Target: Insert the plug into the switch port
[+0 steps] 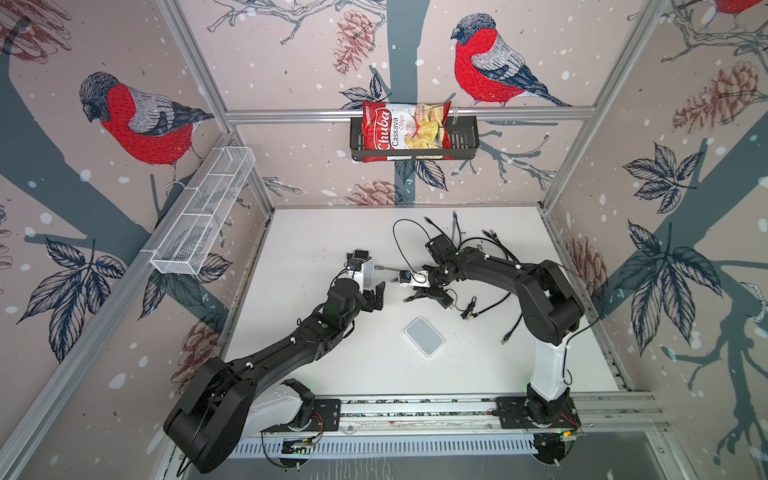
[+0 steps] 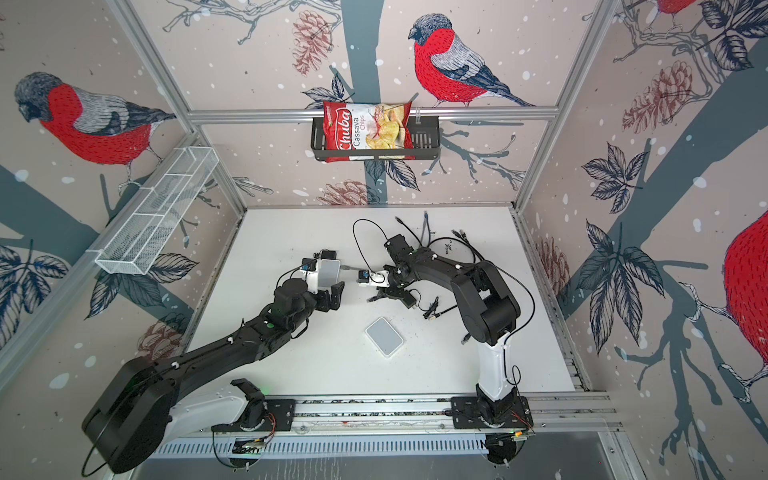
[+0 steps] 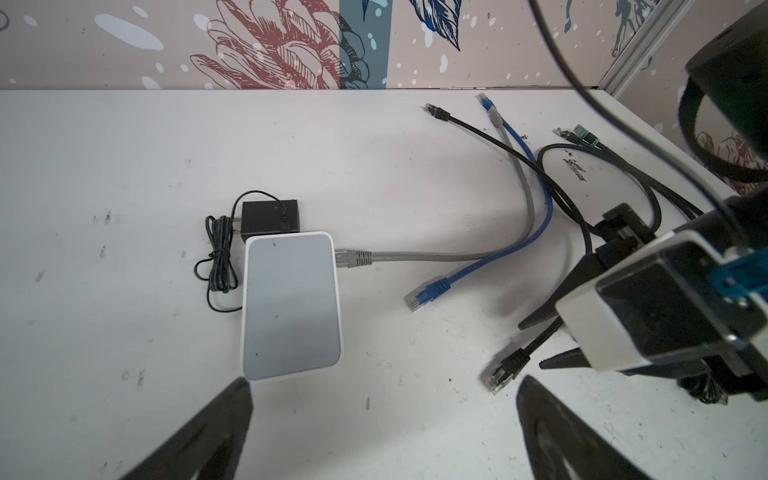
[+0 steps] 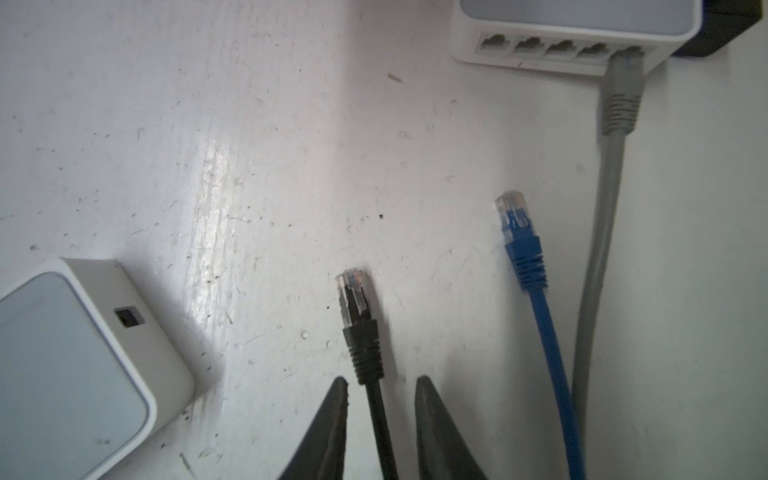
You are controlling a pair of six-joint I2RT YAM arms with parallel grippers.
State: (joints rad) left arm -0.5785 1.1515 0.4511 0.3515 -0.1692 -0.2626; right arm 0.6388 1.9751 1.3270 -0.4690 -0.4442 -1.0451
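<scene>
One black plug [image 4: 357, 307] flat on table [image 4: 208, 166], short of switch [image 4: 582, 10], four ports [image 4: 561, 45] free | right gripper [image 4: 380, 386] straddles its cable [image 4: 380, 424], unclenched, no contact | left gripper [image 3: 386, 415] spread wide, empty | risk: cable-only grip lets plug droop, miss port; blue plug [image 4: 519, 237] alongside may snag.

A plug [image 3: 353, 258] sits in the switch [image 3: 291, 303], adapter [image 3: 270, 216] just behind.

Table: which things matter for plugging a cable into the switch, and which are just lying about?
Job: switch; black plug, between the right gripper's fingers; grey cable, already plugged in.
Lying about: blue cable; second white box; power adapter; chips bag.
</scene>
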